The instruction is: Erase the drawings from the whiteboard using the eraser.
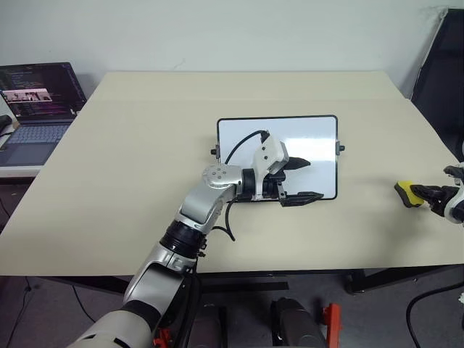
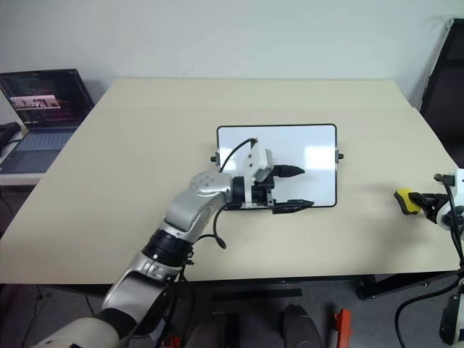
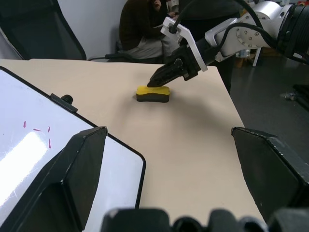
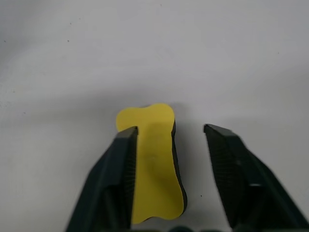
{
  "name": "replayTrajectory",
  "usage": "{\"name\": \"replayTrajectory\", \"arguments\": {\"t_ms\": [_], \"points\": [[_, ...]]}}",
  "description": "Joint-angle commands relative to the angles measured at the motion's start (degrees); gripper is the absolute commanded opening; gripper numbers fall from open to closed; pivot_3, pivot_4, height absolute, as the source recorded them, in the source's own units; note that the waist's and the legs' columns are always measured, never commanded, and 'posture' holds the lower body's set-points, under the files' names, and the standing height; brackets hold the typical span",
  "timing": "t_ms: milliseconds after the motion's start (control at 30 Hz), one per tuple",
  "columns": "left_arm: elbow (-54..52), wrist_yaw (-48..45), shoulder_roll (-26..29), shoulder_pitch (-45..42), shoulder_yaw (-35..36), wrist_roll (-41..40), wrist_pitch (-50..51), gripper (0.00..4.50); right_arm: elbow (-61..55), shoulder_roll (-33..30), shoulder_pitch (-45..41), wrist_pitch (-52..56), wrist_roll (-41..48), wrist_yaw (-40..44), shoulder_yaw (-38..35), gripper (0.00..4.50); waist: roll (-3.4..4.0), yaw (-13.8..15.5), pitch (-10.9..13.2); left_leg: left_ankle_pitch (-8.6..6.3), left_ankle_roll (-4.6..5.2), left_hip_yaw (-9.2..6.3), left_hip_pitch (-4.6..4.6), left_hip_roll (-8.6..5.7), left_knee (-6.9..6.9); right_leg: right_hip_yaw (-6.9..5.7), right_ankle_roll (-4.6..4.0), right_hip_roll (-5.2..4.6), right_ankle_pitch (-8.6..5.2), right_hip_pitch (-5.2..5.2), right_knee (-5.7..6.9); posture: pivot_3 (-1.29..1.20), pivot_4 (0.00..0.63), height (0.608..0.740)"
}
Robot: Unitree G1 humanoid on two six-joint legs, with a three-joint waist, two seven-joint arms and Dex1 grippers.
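The whiteboard (image 1: 312,138) lies flat in the middle of the tan table. My left gripper (image 1: 310,179) hovers over its near right part, pointing right, open and empty. Small red drawings (image 3: 36,129) show on the board in the left wrist view. The yellow eraser (image 1: 406,193) rests on the table far to the right of the board. My right gripper (image 4: 171,128) is open and above the eraser (image 4: 152,164). One finger (image 4: 123,164) is over the eraser's top and the other stands clear of it.
An open laptop (image 1: 36,109) sits on a lower surface left of the table. A black chair (image 1: 444,80) stands at the far right. A seated person (image 3: 145,29) is beyond the table's right end. The table's right edge is close to the eraser.
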Motion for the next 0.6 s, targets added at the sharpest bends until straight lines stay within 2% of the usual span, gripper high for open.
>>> {"name": "replayTrajectory", "arguments": {"t_ms": [33, 67, 267, 600], "points": [[-1.35, -0.17, -0.28, -0.25, 0.90, -0.20, -0.64, 4.50, -1.89, -1.92, -0.65, 0.76, 1.81, 0.14, -2.66, 3.76, 0.00, 0.00, 0.00, 0.00, 0.00, 0.00, 0.00, 0.00, 0.00, 0.00, 0.00, 0.00, 0.00, 0.00, 0.00, 0.00, 0.150, 0.740], [-1.41, -0.19, -0.25, -0.22, 0.90, -0.21, -0.60, 4.50, -2.10, -1.77, -0.46, 0.84, 1.89, 0.46, -2.49, 4.12, 0.00, -0.02, 0.00, 0.00, 0.00, 0.00, 0.00, 0.00, 0.00, 0.00, 0.00, 0.00, 0.00, 0.00, 0.00, 0.00, 0.150, 0.740], [-1.37, -0.27, 0.14, -0.14, 1.10, -0.22, -0.47, 4.50, -4.36, 0.47, 1.56, 0.70, 1.23, 2.74, 0.65, 4.12, 0.00, -0.04, 0.00, 0.00, 0.00, 0.00, 0.00, 0.00, 0.00, 0.00, 0.00, 0.00, 0.00, 0.00, 0.00, 0.00, 0.150, 0.740], [-2.25, -0.01, 1.10, 0.40, 1.23, -0.39, 0.13, 4.50, -1.28, 3.42, 1.11, -2.90, 0.21, 0.60, 1.40, 4.12, 0.01, 0.01, -0.01, 0.00, 0.00, 0.00, 0.00, 0.00, 0.00, 0.00, 0.00, 0.00, 0.01, 0.00, 0.01, 0.00, 0.150, 0.740]]}}
